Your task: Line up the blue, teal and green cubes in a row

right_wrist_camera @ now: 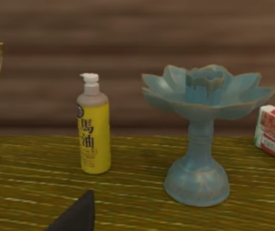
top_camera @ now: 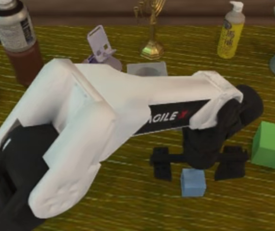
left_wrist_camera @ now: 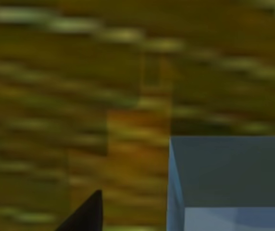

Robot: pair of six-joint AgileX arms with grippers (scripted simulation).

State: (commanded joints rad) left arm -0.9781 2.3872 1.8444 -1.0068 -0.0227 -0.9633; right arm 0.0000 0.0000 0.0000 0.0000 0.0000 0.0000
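My left gripper, jaws wide, hovers above the light blue cube; descending off-centre risks knocking it toward the green cube.

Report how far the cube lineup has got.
Nothing looks finished. The green cube sits at the right; the blue cube lies left of it and nearer the camera, with a gap between them. No teal cube shows; the left arm may hide it. In hand: the left pincer is open, fingers either side just behind the blue cube. Left: bring all three into one row. The right pincer's fingertip only shows in its own view.
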